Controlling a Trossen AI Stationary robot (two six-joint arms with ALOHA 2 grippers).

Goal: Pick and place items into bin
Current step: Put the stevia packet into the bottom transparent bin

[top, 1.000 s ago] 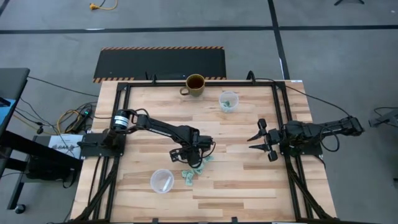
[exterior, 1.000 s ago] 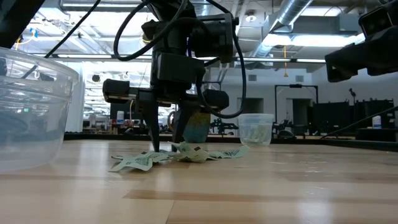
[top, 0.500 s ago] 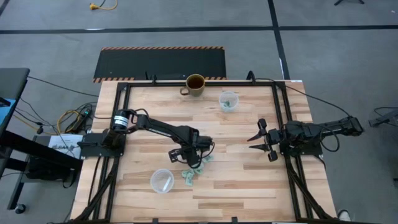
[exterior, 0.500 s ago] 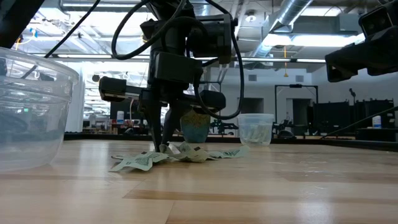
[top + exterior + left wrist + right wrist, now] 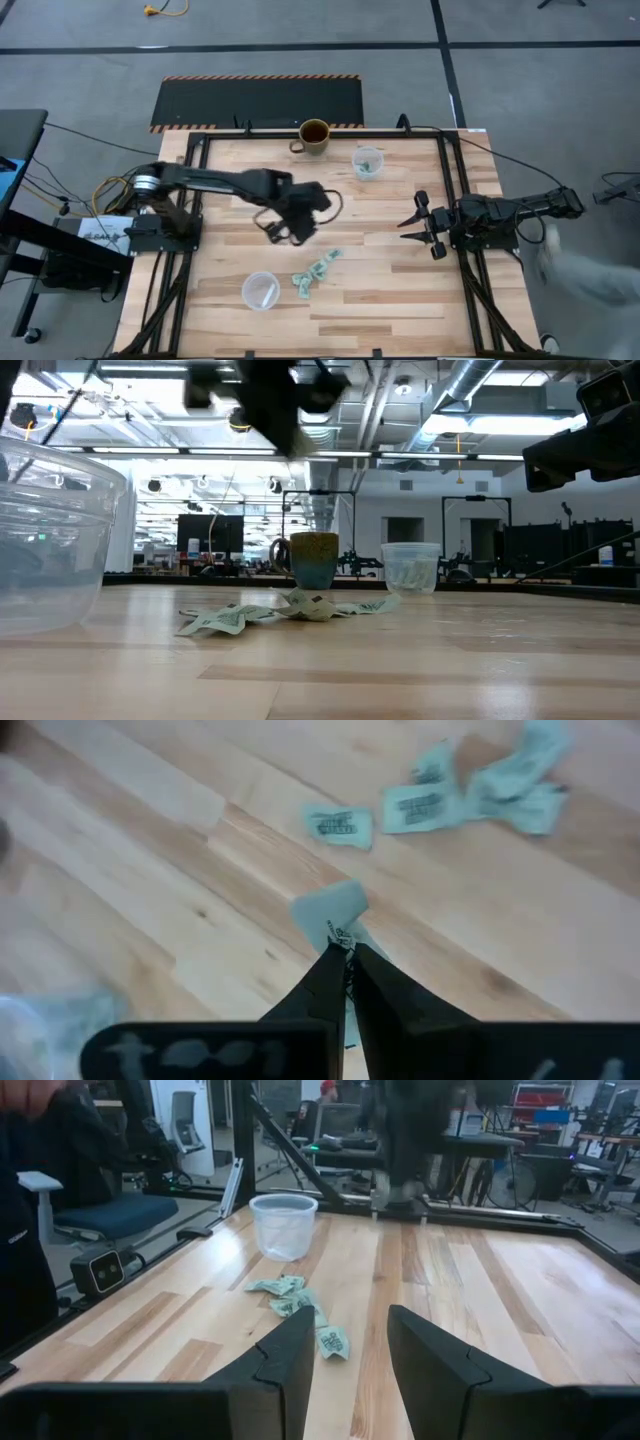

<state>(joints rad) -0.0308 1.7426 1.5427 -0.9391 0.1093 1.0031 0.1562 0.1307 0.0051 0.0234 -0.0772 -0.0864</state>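
Carrying one piece to a bin

Your left gripper (image 5: 343,952) has its fingers pinching a pale mint-green crinkly wrapped piece (image 5: 330,906) above the wooden table (image 5: 400,290); next, release over a clear plastic cup (image 5: 367,162). Your right gripper (image 5: 415,228), at the right side of the table, waits with fingers spread.

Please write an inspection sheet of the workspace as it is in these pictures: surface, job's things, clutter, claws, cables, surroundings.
Surface: wooden table, bare in most parts.
Job's things: mint-green packets in a loose pile; clear cup beside them; second clear cup holds some packets.
Clutter: olive mug at the far edge.
Claws: left claw raised, shut on one packet; right claw open, waiting at the right side.
Cables: bundle beside the left arm's base.
Surroundings: grey floor, striped mat.
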